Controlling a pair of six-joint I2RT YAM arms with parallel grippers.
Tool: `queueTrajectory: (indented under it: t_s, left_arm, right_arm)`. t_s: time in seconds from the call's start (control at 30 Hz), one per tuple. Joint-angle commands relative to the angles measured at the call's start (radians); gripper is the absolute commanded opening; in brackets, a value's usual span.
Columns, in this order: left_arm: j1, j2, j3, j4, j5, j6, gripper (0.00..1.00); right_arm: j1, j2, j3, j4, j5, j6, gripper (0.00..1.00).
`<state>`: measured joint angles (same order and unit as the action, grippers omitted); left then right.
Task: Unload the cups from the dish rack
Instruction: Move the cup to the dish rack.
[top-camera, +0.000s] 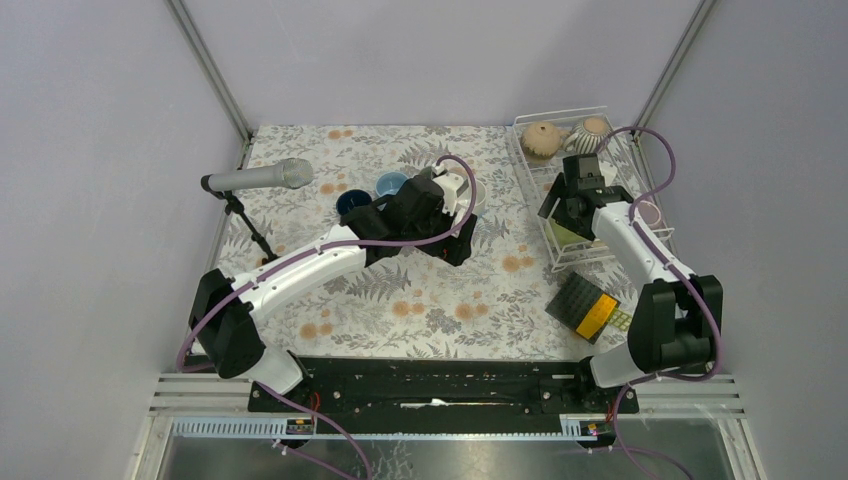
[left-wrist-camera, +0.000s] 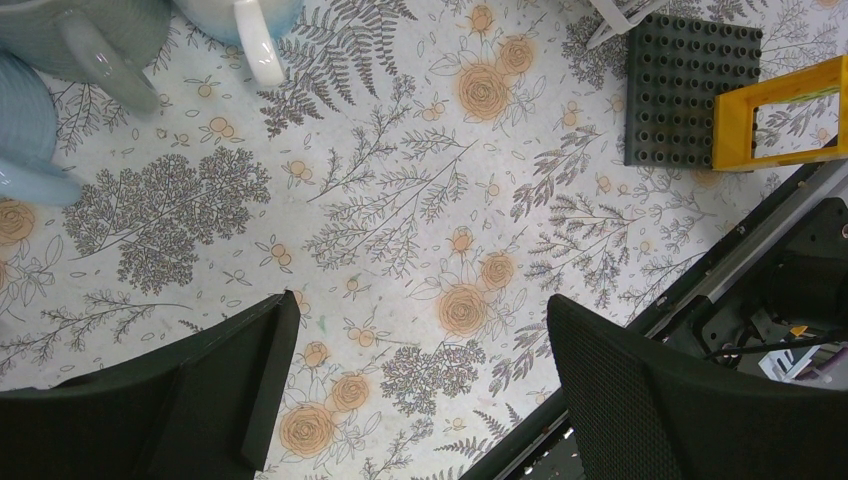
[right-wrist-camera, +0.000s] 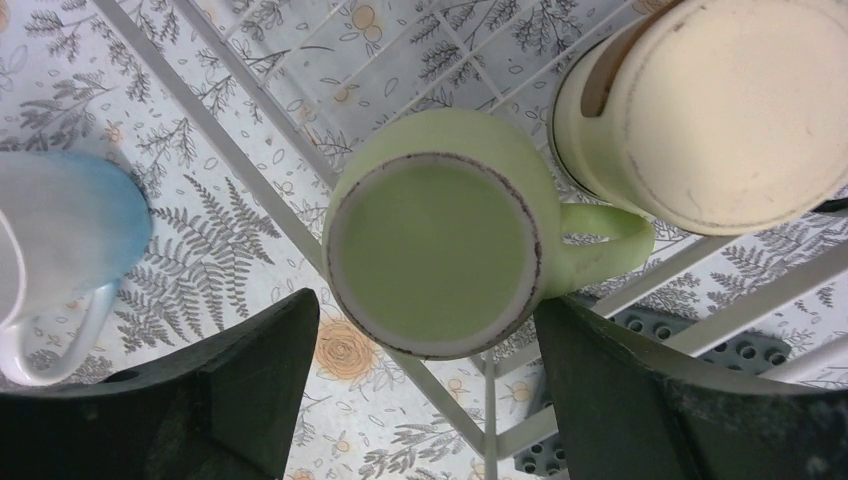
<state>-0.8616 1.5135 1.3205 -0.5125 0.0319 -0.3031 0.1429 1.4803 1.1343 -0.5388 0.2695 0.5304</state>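
The white wire dish rack (top-camera: 558, 114) stands at the far right of the table. In it a pale green cup (right-wrist-camera: 435, 255) sits upside down, handle to the right, beside a cream cup (right-wrist-camera: 720, 100). My right gripper (right-wrist-camera: 428, 298) is closed on the green cup in the rack, its fingers on either side of the green cup's near edge. A tan cup (top-camera: 541, 140) and a striped cup (top-camera: 592, 130) sit at the rack's far end. My left gripper (left-wrist-camera: 422, 298) hangs open and empty above the flowered cloth. Dark blue (top-camera: 352, 202) and light blue (top-camera: 391, 184) cups stand on the table behind the left arm.
A black studded pad with an orange-yellow frame (top-camera: 585, 303) lies in front of the rack. A microphone on a stand (top-camera: 258, 178) reaches in from the left. Left of the rack's wires (right-wrist-camera: 250, 180) a blue-and-white cup (right-wrist-camera: 60, 230) rests on the cloth.
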Motion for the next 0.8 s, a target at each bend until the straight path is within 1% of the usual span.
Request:
queueTrajectory:
  t_s: [0.0, 0.5, 0.77]
  left_arm:
    - [0.001, -0.027, -0.003, 0.051, 0.016, 0.011, 0.99]
    - [0.001, -0.023, -0.008, 0.052, 0.018, 0.013, 0.99]
    - [0.001, -0.023, -0.010, 0.051, 0.015, 0.016, 0.99]
  right_arm:
    - [-0.002, 0.032, 0.061, 0.059, -0.030, 0.053, 0.86]
    - [-0.002, 0.168, 0.142, 0.162, -0.035, 0.127, 0.86]
    - [-0.002, 0.249, 0.223, 0.184, -0.037, 0.137, 0.86]
